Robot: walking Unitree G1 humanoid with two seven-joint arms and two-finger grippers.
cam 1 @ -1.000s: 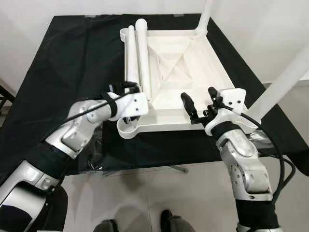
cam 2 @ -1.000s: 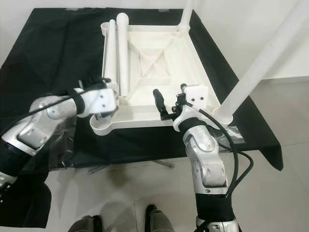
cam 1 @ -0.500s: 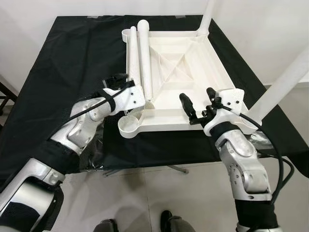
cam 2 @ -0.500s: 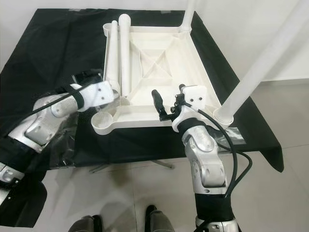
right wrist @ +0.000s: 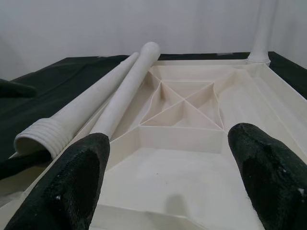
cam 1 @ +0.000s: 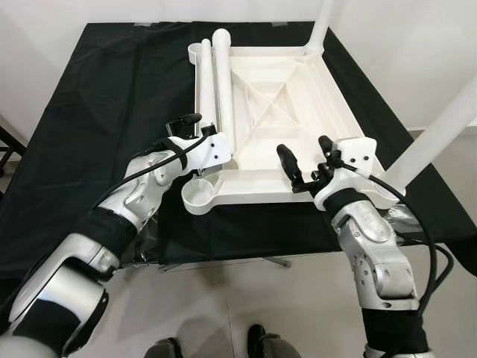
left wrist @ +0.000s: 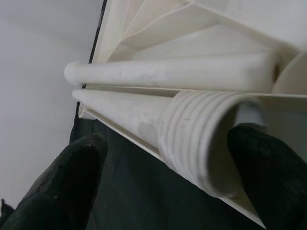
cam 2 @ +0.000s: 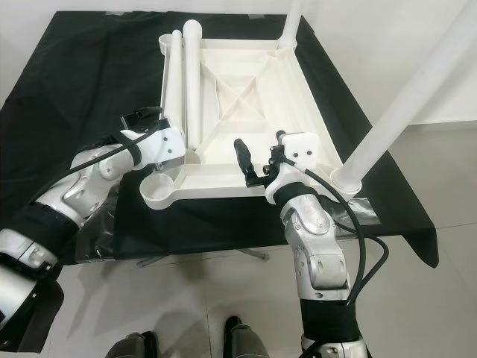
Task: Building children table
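Now the left gripper has moved up to the threaded end of the loose leg, fingers spread around it, not yet closed. The right gripper, also spread, waits over the upturned tabletop.

White tabletop upside down; two loose legs lying inside.

One white tabletop lies upside down on one black cloth. Two legs stand fitted in its corners. Two loose legs lie along its edge.
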